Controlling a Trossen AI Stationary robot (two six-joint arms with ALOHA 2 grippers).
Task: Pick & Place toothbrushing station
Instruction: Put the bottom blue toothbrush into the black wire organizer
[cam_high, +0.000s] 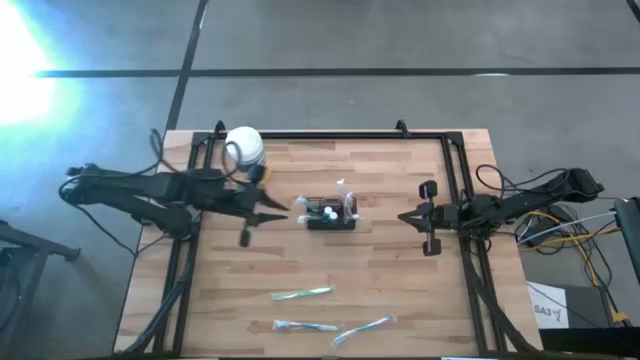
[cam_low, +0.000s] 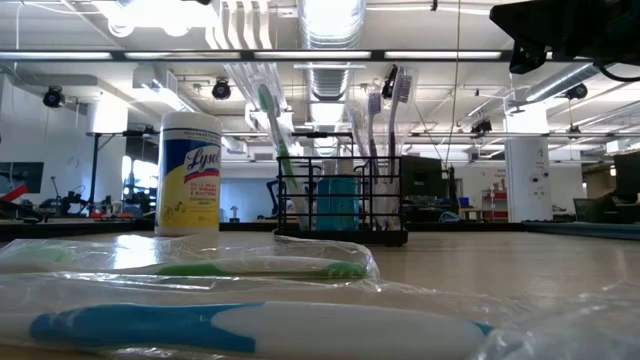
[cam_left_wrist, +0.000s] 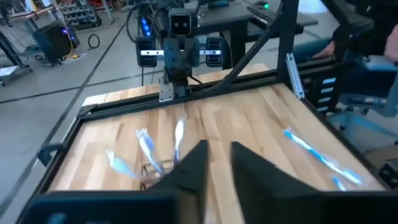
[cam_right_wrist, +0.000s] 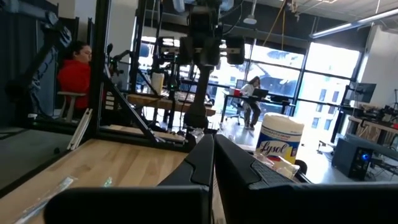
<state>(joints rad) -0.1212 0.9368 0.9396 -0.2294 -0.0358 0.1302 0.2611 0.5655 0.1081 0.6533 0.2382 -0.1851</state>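
Observation:
The toothbrushing station (cam_high: 331, 214), a small black wire caddy, stands on its base at the table's middle with several toothbrushes upright in it. It also shows in the low view (cam_low: 340, 207). My left gripper (cam_high: 283, 207) hangs just left of the station, raised off the table and pointing toward it. Its fingers (cam_left_wrist: 217, 163) are open a little with nothing between them. In the left wrist view the station (cam_left_wrist: 151, 168) is partly hidden behind one finger. My right gripper (cam_high: 405, 216) waits to the station's right, shut (cam_right_wrist: 213, 155).
A white-lidded jar with a yellow label (cam_high: 245, 147) stands at the far left, close to my left arm. Three wrapped toothbrushes (cam_high: 302, 294) (cam_high: 305, 326) (cam_high: 365, 326) lie near the table's front edge. A black frame (cam_high: 330, 134) runs round the table.

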